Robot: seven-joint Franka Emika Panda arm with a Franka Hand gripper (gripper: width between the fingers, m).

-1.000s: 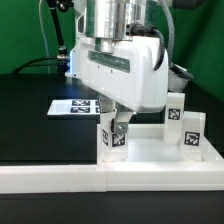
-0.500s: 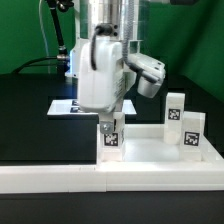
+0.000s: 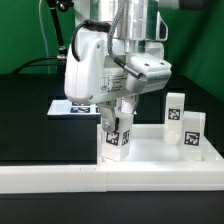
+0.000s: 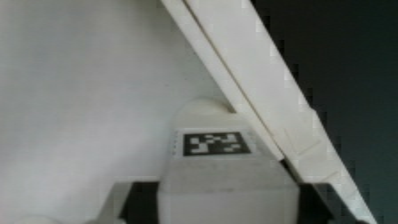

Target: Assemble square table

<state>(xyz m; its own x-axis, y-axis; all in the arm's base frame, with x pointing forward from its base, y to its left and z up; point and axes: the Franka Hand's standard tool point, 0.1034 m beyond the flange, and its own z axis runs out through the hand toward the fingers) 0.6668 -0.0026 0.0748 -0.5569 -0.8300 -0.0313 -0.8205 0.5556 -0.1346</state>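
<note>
The square table's white top lies flat with its raised rim showing in the wrist view. A short white leg with a black-and-white tag stands in the top's corner at the exterior view's left, slightly tilted. My gripper comes down from above and is shut on this leg, its dark fingers pressed against the leg's two sides. Two more tagged legs stand upright at the exterior view's right.
The long white L-shaped wall runs along the front and around the table top. The marker board lies on the black table behind the arm. Cables hang at the back left.
The wrist has turned about its vertical axis with the leg held in it. The leg stays at the same corner, now leaning a little.
</note>
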